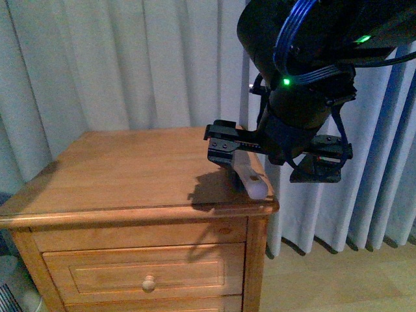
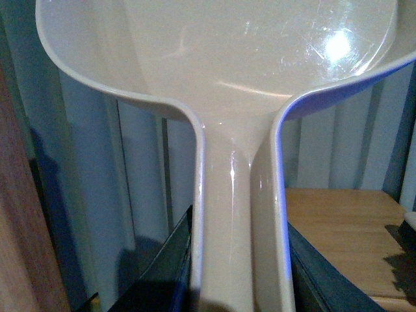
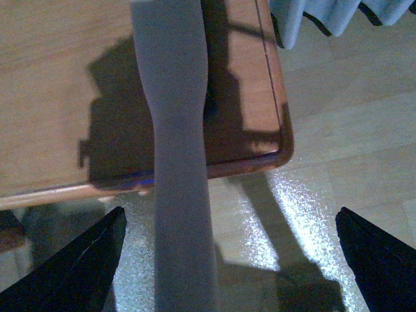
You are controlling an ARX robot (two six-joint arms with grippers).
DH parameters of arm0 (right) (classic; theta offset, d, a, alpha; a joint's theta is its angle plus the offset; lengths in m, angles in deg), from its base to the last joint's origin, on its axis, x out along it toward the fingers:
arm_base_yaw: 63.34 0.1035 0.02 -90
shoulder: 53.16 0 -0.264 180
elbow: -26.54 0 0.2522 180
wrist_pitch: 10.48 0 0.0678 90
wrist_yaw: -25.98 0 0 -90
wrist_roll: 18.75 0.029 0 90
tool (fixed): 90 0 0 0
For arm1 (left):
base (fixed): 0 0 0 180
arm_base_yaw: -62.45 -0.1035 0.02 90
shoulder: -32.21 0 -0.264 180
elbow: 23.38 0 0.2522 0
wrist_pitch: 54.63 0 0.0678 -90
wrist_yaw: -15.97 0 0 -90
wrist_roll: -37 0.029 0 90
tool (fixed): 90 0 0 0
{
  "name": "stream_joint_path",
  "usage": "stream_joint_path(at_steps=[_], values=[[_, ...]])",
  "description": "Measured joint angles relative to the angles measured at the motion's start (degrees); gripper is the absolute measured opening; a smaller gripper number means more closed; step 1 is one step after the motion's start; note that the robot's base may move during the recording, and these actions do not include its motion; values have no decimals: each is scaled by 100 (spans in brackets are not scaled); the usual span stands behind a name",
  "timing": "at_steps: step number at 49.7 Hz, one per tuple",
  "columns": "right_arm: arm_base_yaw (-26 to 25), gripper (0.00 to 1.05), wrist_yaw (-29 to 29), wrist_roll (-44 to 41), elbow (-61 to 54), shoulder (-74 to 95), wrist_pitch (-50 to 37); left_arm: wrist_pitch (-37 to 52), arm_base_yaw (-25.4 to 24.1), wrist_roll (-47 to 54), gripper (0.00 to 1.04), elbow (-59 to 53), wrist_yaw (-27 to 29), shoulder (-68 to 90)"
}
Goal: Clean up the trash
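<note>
My left hand is closed on the dustpan. Its dark fingers press in on either side of the pale handle, and the broad scoop opens out beyond my fingertips, held up against the curtains. To one side of this hand, a little past the handle, a corner of the wooden nightstand shows. In the front view this hand is out of sight.

The nightstand's top spreads out to the left of my right hand, with a drawer below it and a round drawer knob low on its front.

My right hand hangs over the nightstand's front right corner with its jaws wide apart. A pale grey handle runs between them, nearer one finger than the other, and neither finger touches it. It passes from above the wood, over the front edge and out above the pale floor. In the front view its rounded end sits at the corner's edge, just below my hand. I cannot tell whether it lies flat or leans up toward my palm. My hand's shadow falls on the wood beside it.

The trash shows in none of my views, so I cannot tell where it lies relative to either hand.
</note>
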Motion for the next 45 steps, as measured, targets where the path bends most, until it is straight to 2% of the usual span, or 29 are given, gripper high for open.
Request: stream_joint_path(at_steps=[7, 11, 31, 34, 45], values=[[37, 95, 2, 105, 96, 238, 13, 2, 0, -2, 27, 0, 0, 0], [55, 79, 26, 140, 96, 339, 15, 0, 0, 0, 27, 0, 0, 0], [81, 24, 114, 166, 92, 396, -120, 0, 0, 0, 27, 0, 0, 0], [76, 20, 66, 164, 48, 380, -190, 2, 0, 0, 27, 0, -2, 0], [39, 20, -70, -267, -501, -44, -949, 0, 0, -2, 27, 0, 0, 0]])
